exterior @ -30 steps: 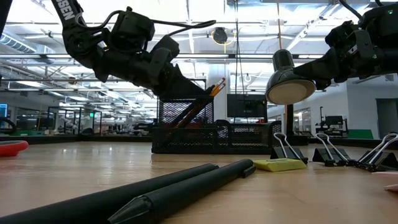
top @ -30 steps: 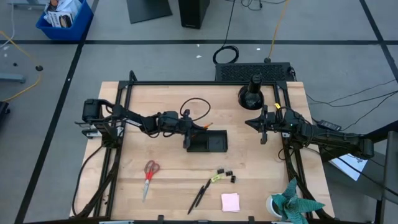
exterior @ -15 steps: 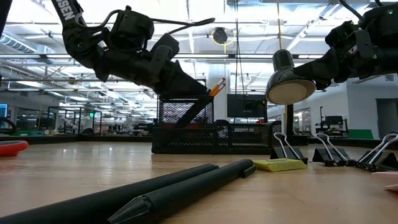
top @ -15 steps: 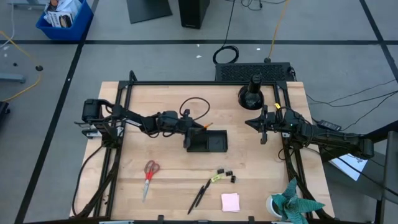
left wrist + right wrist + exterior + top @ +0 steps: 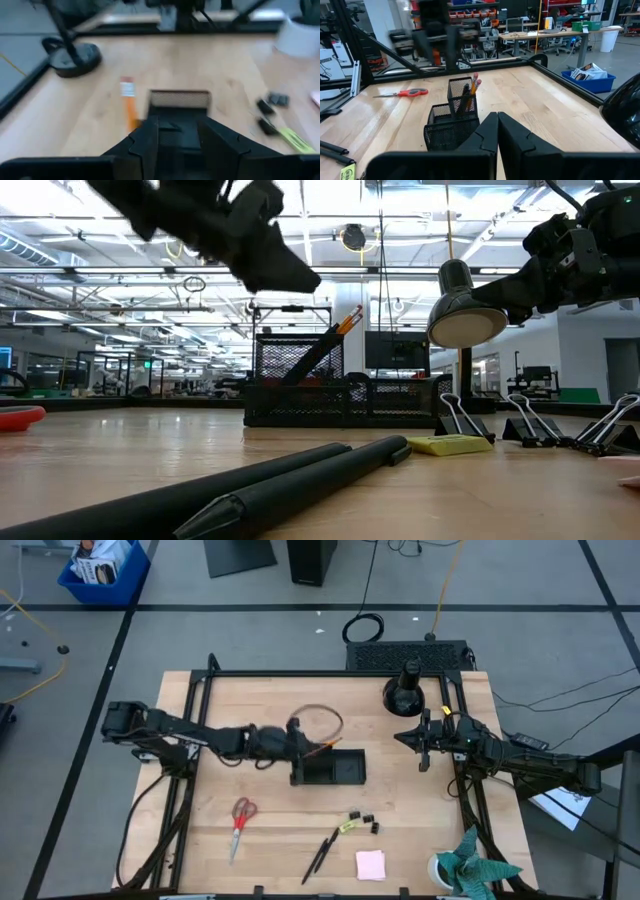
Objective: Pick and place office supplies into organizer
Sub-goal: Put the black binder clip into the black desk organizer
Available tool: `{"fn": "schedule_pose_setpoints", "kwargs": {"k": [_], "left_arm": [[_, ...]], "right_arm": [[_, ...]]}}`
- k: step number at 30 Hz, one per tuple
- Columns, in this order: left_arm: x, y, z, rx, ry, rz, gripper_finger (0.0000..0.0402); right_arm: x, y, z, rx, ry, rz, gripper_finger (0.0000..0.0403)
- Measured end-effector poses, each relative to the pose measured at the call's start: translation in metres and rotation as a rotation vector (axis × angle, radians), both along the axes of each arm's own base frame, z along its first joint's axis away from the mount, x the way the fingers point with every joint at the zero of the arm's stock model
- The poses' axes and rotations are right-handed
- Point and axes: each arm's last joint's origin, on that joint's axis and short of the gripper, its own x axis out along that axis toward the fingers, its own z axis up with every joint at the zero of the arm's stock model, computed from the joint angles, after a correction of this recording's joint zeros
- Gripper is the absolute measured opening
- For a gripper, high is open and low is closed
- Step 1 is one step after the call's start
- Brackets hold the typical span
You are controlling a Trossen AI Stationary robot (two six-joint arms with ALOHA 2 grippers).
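The organizer [image 5: 335, 769], a black mesh tray with a tall cup at its left end, stands mid-table. Orange pencils [image 5: 473, 84] and dark pens lean inside the cup [image 5: 300, 358]. My left gripper [image 5: 177, 137] hovers open above and just left of the cup, with nothing between its fingers. It shows raised in the low view [image 5: 285, 270]. One orange pencil [image 5: 129, 104] shows just past its fingers. My right gripper [image 5: 497, 131] waits shut at the table's right side [image 5: 422, 742]. Red-handled scissors [image 5: 240, 820], black pens [image 5: 322, 852], binder clips [image 5: 366, 822], a yellow item [image 5: 347, 827] and a pink pad [image 5: 371, 864] lie on the near part of the table.
A black lamp [image 5: 404, 690] stands at the far right. A teal paper plant in a white cup [image 5: 468, 868] sits at the near right corner. A dark cable loop [image 5: 318, 718] arcs above the left wrist. A dark metal frame [image 5: 200, 680] runs around the table's edges.
My left gripper has risen clear of the organizer's cup and drawn back a little toward the table's left edge, tipping closer to level. The pencils have stayed leaning in the cup.
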Motion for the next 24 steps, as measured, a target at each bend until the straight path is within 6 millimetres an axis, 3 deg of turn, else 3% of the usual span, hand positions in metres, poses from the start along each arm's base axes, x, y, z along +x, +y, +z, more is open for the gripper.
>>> {"fn": "schedule_pose_setpoints", "kwargs": {"k": [6, 10, 19, 24], "left_arm": [[0.005, -0.065, 0.005, -0.004, 0.204, -0.026, 0.0143], [0.008, -0.092, 0.009, -0.236, 0.232, 0.023, 0.0143], [0.007, -0.154, -0.033, -0.528, 0.331, 0.077, 0.0143], [0.022, -0.187, -0.055, -0.582, 0.318, 0.058, 0.0143]], "right_arm": [[0.0, 0.0, 0.001, -0.002, -0.008, 0.001, 0.0004], [0.0, 0.0, 0.002, 0.016, -0.022, 0.002, 0.0004], [0.001, 0.0, 0.002, 0.034, -0.025, 0.001, 0.0004], [0.001, 0.0, 0.004, -0.021, -0.034, 0.003, 0.0004]]}}
